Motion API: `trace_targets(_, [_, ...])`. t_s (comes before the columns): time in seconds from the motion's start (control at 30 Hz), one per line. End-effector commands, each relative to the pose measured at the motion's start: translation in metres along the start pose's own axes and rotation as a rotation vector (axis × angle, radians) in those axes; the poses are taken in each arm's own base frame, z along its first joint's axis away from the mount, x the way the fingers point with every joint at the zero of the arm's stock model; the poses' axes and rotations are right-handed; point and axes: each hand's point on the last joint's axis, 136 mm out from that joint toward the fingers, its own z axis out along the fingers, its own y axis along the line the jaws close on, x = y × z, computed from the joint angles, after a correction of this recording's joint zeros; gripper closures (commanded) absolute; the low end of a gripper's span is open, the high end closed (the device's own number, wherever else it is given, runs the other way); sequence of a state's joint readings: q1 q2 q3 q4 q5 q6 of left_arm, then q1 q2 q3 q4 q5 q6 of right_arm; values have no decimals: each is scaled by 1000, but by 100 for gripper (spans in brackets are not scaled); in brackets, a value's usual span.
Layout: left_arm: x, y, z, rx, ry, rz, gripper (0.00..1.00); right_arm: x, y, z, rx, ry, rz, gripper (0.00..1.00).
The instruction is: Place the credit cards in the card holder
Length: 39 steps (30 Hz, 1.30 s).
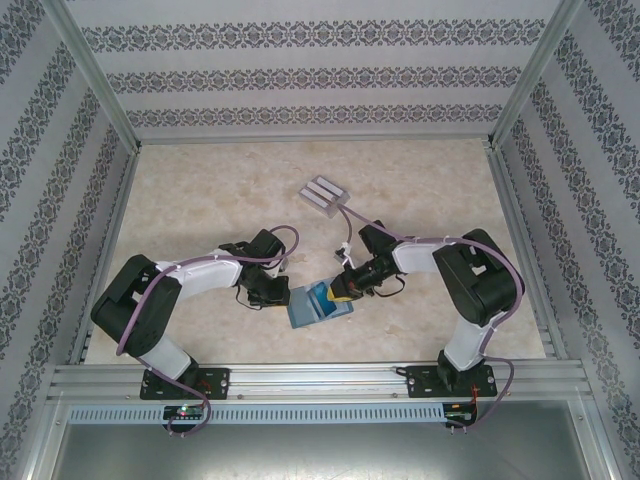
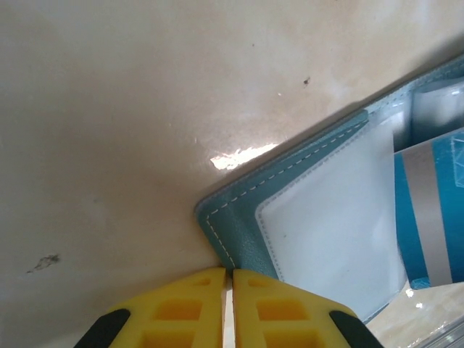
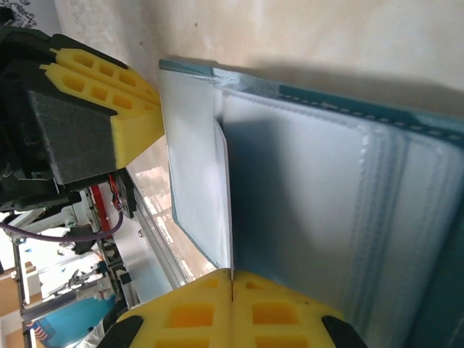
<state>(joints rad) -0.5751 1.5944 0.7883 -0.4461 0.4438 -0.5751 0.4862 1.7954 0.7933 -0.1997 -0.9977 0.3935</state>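
The teal card holder (image 1: 304, 313) lies open on the table between the arms, its pale inner pockets (image 3: 312, 217) facing up. My left gripper (image 1: 279, 296) is shut on its left edge, the yellow fingertips (image 2: 228, 272) pinching the stitched teal border (image 2: 243, 217). My right gripper (image 1: 341, 292) is shut on a credit card (image 3: 226, 203), seen edge-on and held upright against the pockets. In the left wrist view that card (image 2: 429, 210) looks blue with a silver stripe. Two more grey credit cards (image 1: 325, 194) lie side by side farther back.
The beige table (image 1: 200, 190) is walled in by patterned panels on three sides, with a metal rail (image 1: 320, 380) along the near edge. The left gripper's yellow fingers (image 3: 127, 109) show beside the card holder in the right wrist view.
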Motion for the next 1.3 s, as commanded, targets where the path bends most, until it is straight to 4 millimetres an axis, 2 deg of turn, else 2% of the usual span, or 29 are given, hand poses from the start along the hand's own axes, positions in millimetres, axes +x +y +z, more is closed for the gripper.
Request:
trace_targets(0.0, [0, 19, 11, -92, -9, -24, 89, -1, -1, 2, -29, 0, -2, 100])
trace_targets(0.37, [-3, 23, 9, -115, -28, -30, 90, -5, -4, 10, -33, -32, -10, 100])
trace_targets(0.63, [-4, 26, 8, -125, -48, -48, 91, -2, 2, 24, -27, -26, -5, 97])
trace_targets(0.73, [-4, 26, 8, -122, -52, -50, 91, -1, 5, 26, -25, -25, -10, 88])
trace_targets(0.97, [-3, 28, 9, -130, -46, -58, 92, 1, -2, 13, 56, -51, -12, 79])
trace_targets(1.03, [-2, 31, 10, -142, -50, -59, 92, 3, -3, 11, 73, -43, -12, 82])
trace_targets(1.17, [-1, 29, 11, -127, -44, -64, 92, 5, 0, 14, 58, -29, 0, 95])
trace_targets(1.27, [0, 33, 13, -144, -44, -63, 92, 8, 5, 20, 56, -11, -1, 99])
